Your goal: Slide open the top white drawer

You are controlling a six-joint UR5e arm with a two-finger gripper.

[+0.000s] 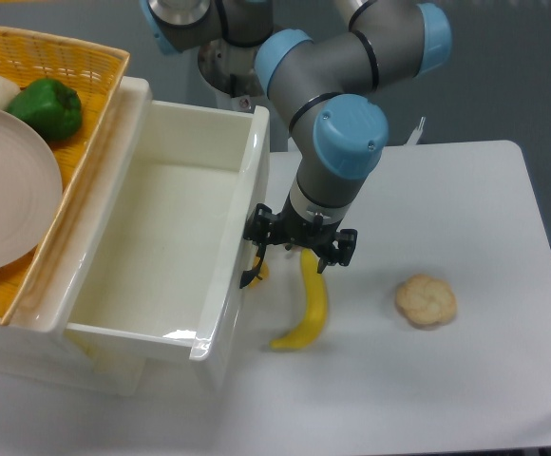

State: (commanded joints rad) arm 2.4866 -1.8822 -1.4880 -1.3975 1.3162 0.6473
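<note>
The top white drawer (230, 285) stands pulled far out of the cabinet, and its white inside holds nothing. Its black curved handle (251, 275) hangs on the front wall, facing the table. My gripper (300, 249) points down right beside that front wall, with its jaws spread wide. The left finger (257, 226) sits at the handle. The fingertips are hidden under the wrist, so I cannot tell whether the finger touches the handle.
A banana (311, 304) lies just under and right of the gripper, and a small yellow item (260, 270) peeks out beside the handle. A bread roll (426, 300) sits further right. The yellow woven basket (95, 114) on the cabinet holds a plate (5, 190) and a green pepper (46, 106).
</note>
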